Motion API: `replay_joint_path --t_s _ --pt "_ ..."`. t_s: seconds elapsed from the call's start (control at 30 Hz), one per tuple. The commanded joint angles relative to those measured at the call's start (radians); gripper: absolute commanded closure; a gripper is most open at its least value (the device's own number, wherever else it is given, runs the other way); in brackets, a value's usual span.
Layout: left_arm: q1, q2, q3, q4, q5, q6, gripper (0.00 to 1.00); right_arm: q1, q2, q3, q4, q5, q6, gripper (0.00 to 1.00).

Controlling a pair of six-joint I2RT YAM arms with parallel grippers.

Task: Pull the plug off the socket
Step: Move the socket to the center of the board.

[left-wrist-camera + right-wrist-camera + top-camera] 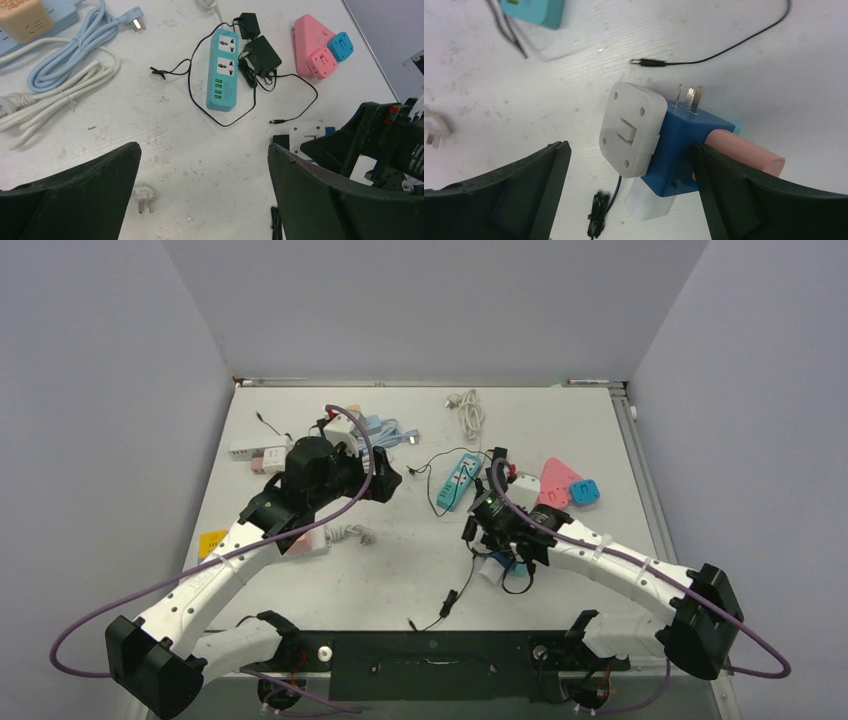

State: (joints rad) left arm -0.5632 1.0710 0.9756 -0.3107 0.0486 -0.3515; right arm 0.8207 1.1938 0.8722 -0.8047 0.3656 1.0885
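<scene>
A blue cube socket point(684, 145) lies on the white table with a flat white plug point(631, 127) on its side face, a second white plug body point(649, 202) at its lower end, and bare metal prongs at its top. A pink cylinder point(749, 155) sticks out of its right side. My right gripper point(630, 149) is open and straddles the socket; its right finger point(744, 195) is close against the blue block. In the top view the socket point(493, 570) is mostly hidden under the right gripper point(487, 542). My left gripper point(204, 147) is open and empty over bare table, also in the top view point(385, 480).
A teal power strip point(222, 70) with black adapters and thin black cables lies mid-table. Pink and blue adapters point(317, 47) sit at the right. White and blue cords point(65, 75) and a loose white plug point(145, 197) lie at the left. A black cable bundle point(596, 215) lies near the socket.
</scene>
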Motion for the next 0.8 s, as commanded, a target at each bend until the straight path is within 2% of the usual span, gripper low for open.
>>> replay_joint_path --t_s 0.0,0.17,0.33,0.47,0.57,0.77 --pt "-0.004 0.001 0.001 0.038 -0.040 0.024 0.04 0.157 0.119 0.049 0.068 -0.070 0.150 0.03" --pt "-0.003 -0.014 -0.018 0.056 -0.084 0.022 0.04 0.267 0.238 0.170 0.061 0.006 0.159 0.02" --pt "0.008 -0.027 -0.032 0.068 -0.117 0.019 0.04 0.279 0.254 0.214 0.086 0.027 0.124 0.01" --pt "0.037 -0.045 -0.046 0.076 -0.147 0.019 0.04 0.279 0.194 0.235 0.104 0.064 0.061 0.00" --pt "0.056 -0.062 -0.061 0.086 -0.169 0.019 0.04 0.276 0.123 0.243 0.093 0.110 0.020 0.07" --pt "0.067 -0.031 -0.055 0.078 -0.191 0.037 0.04 0.164 -0.075 0.176 0.056 0.106 -0.074 0.10"
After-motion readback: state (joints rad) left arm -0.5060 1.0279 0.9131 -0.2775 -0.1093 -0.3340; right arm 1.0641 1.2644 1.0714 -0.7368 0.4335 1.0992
